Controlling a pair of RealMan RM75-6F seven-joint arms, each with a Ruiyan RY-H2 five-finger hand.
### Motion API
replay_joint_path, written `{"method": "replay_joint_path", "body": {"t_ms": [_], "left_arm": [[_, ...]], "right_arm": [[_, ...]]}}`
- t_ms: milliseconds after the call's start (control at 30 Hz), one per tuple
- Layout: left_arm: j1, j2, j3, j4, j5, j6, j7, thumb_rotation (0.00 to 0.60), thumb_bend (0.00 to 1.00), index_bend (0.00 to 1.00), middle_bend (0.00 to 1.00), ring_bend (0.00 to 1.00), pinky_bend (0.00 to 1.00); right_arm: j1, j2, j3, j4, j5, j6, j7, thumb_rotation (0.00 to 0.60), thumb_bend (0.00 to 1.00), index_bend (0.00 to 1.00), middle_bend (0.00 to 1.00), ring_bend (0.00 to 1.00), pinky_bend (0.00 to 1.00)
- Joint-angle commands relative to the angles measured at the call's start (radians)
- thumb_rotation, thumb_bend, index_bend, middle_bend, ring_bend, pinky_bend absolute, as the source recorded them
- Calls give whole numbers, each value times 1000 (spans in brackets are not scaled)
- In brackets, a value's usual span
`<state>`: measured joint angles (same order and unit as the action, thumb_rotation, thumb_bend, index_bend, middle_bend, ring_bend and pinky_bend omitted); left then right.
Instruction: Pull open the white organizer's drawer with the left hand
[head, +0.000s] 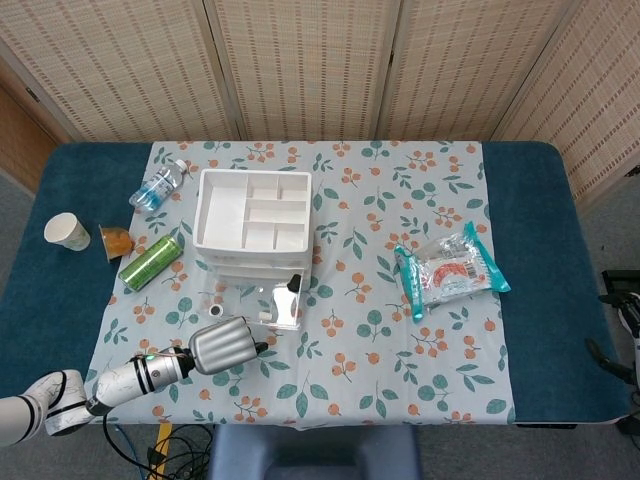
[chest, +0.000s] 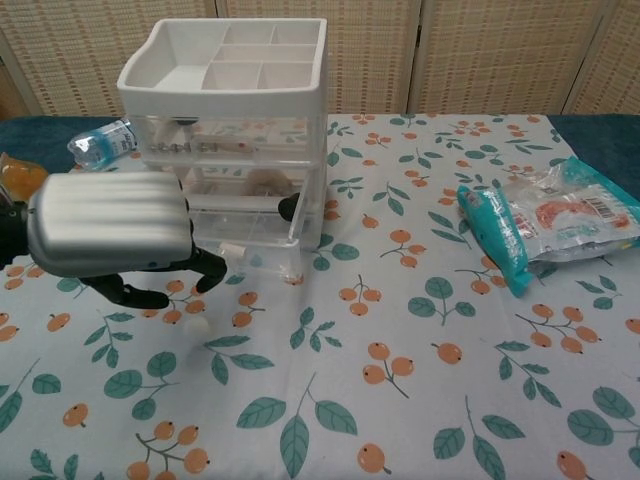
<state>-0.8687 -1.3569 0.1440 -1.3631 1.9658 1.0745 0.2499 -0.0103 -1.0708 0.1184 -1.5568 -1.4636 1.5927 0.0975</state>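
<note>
The white organizer (head: 251, 215) (chest: 236, 75) stands left of the table's middle. Its clear bottom drawer (head: 255, 300) (chest: 262, 250) sticks out toward the front edge, and small loose things lie inside it. My left hand (head: 225, 345) (chest: 110, 235) hovers just in front of the drawer, a little apart from it in the head view. Its dark fingers (chest: 205, 268) are curled under the silver back with nothing seen in them. In the chest view the hand hides the drawer's left front. My right hand shows at the right edge of the head view.
A water bottle (head: 158, 186) (chest: 100, 145), green can (head: 151, 262), orange jelly cup (head: 117, 240) and paper cup (head: 67, 232) lie left of the organizer. A snack packet (head: 450, 270) (chest: 545, 220) lies at the right. The floral cloth (head: 380, 340) covers the table.
</note>
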Motion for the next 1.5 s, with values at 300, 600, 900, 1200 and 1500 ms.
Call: {"method": "replay_joint_path", "body": {"t_ms": [300, 600, 900, 1200, 1500], "left_arm": [[2, -43, -17, 36, -7, 26, -24, 600, 265, 374, 870, 945, 992], [44, 23, -38, -44, -4, 174, -78, 600, 265, 373, 858, 931, 992], [141, 111, -105, -142, -159, 260, -111, 600, 265, 361, 794, 855, 952], [285, 166, -160, -177, -350, 352, -118, 600, 266, 361, 671, 708, 898], [413, 209, -186, -204, -566, 355, -65, 600, 266, 319, 563, 581, 779]], "right_arm": [[-3, 2, 0, 1, 2, 2, 0, 600, 251, 268, 282, 332, 363], [-3, 5, 1, 0, -1, 5, 0, 600, 251, 267, 282, 332, 363], [7, 20, 1, 0, -20, 0, -4, 600, 251, 268, 282, 332, 363], [21, 36, 0, -12, -23, -22, -18, 600, 251, 267, 282, 332, 363], [30, 56, -12, -29, -21, -55, -19, 600, 251, 263, 282, 335, 363]]}}
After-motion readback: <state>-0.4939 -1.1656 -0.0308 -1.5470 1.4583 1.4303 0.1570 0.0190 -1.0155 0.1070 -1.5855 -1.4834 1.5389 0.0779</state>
